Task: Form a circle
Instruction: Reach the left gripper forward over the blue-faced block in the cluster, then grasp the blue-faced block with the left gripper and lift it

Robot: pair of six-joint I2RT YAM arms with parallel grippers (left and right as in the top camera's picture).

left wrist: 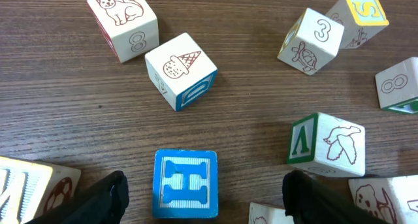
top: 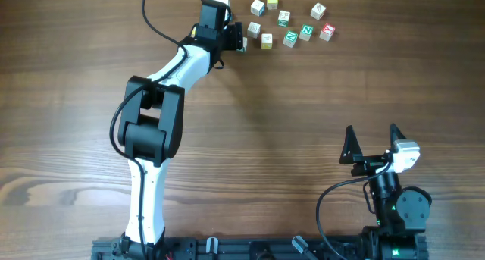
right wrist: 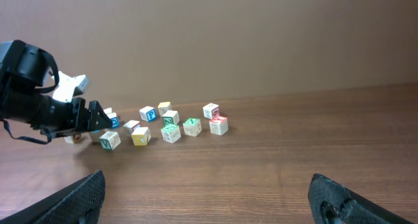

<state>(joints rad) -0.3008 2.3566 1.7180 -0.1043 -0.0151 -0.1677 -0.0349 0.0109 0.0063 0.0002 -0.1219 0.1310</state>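
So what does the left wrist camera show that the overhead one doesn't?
Only left wrist: the cube faces up close, a cat drawing, an ice-cream cone, and a blue H-faced wooden cube lying between the fingers of the open left gripper. Only overhead: the white-and-black left arm and the open right gripper, far from the cubes. Both: small wooden letter cubes scattered on the brown wooden table, no ring.

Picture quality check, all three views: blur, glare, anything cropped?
Overhead: even light, sharp, no glare, letter cubes small. Left wrist: crisp close-up, blue H cube legible, left hand dark, cut by the bottom edge. Right wrist: softer, cubes distant, right hand slightly blurred in the lower corners.
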